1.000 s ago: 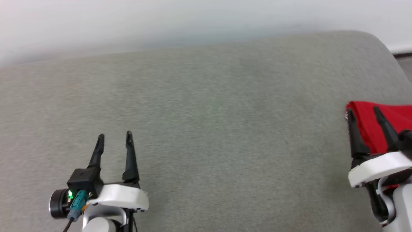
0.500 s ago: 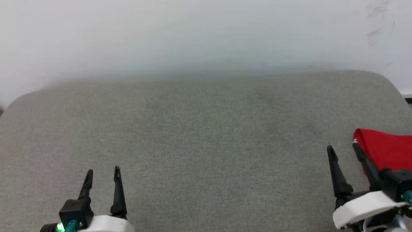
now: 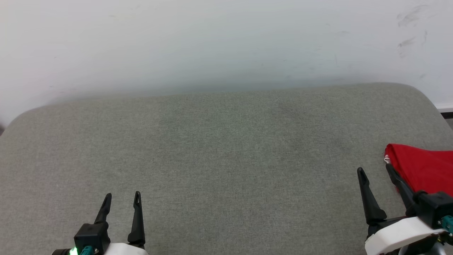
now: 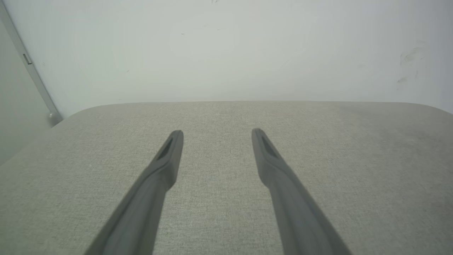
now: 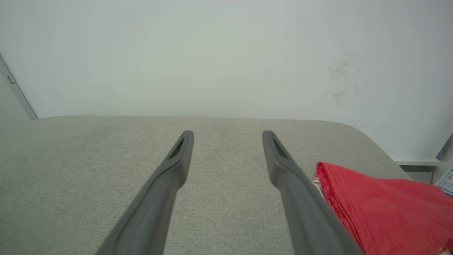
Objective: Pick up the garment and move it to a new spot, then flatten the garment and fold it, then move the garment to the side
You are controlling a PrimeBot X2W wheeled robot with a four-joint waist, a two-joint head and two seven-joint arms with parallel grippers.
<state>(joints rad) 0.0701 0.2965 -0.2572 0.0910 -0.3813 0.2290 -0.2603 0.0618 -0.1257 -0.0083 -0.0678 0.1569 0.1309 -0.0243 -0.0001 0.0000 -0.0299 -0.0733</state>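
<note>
The garment [image 3: 423, 166] is a folded red bundle with a bit of white trim, lying at the right edge of the grey cushioned surface [image 3: 226, 141]; it also appears as the garment [image 5: 382, 205] at the lower right of the right wrist view. My right gripper [image 3: 376, 169] stands open just left of it, fingers apart from the cloth, with nothing between them [image 5: 228, 132]. My left gripper [image 3: 122, 194] is open at the lower left, holding nothing, above bare fabric [image 4: 216, 131].
A white wall [image 3: 226, 42] rises right behind the grey surface, with scuff marks at its upper right. The surface's rounded corners drop off at far left and far right. A strip of floor and a paper corner [image 5: 446, 180] lie beyond the right end.
The head camera has tilted upward, bringing the wall into view. Both grippers sit lower in the picture and stay open. My right gripper now stands left of the garment instead of over it.
</note>
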